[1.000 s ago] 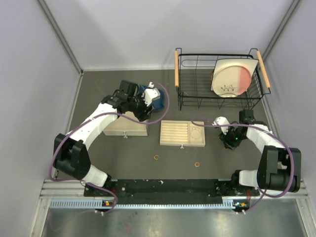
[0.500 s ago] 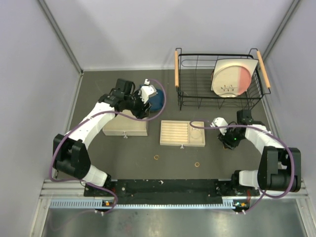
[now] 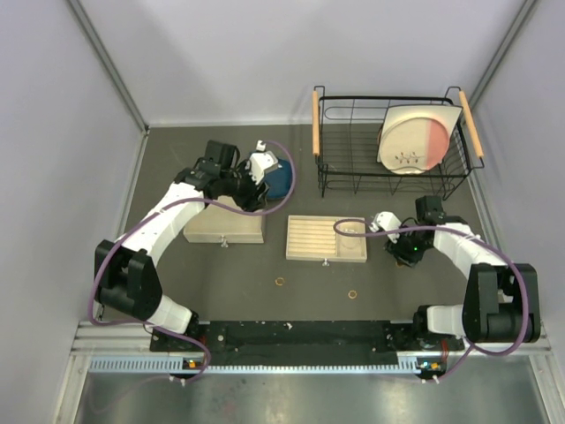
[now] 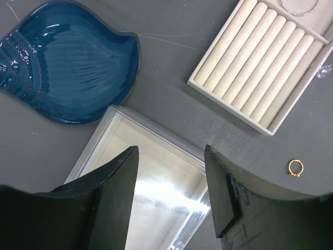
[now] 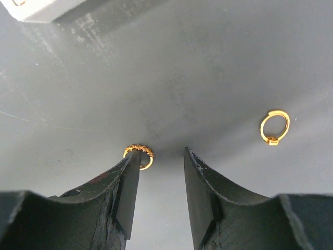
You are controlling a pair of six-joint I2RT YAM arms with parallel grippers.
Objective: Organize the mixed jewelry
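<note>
A textured gold ring point(image 5: 139, 152) lies on the dark mat, touching the tip of my right gripper's left finger. The right gripper point(image 5: 161, 156) is open and low over the mat, just right of the slotted tray point(image 3: 327, 238). A plain gold ring point(image 5: 274, 126) lies further off. Two gold rings point(image 3: 280, 282) point(image 3: 352, 293) lie on the mat in front of the tray. A thin silver hoop point(image 4: 301, 8) rests in the tray's end compartment. My left gripper point(image 4: 171, 192) is open and empty above the pale wooden box point(image 4: 151, 198). It sees one gold ring point(image 4: 295, 167).
A blue glazed dish point(image 3: 278, 177) sits behind the wooden box point(image 3: 223, 227). A black wire rack point(image 3: 393, 146) holding a plate stands at the back right. The right arm's purple cable loops over the tray's right end.
My right gripper has moved only slightly left toward the tray's right end. My left gripper has drawn back a little, uncovering more of the blue dish.
</note>
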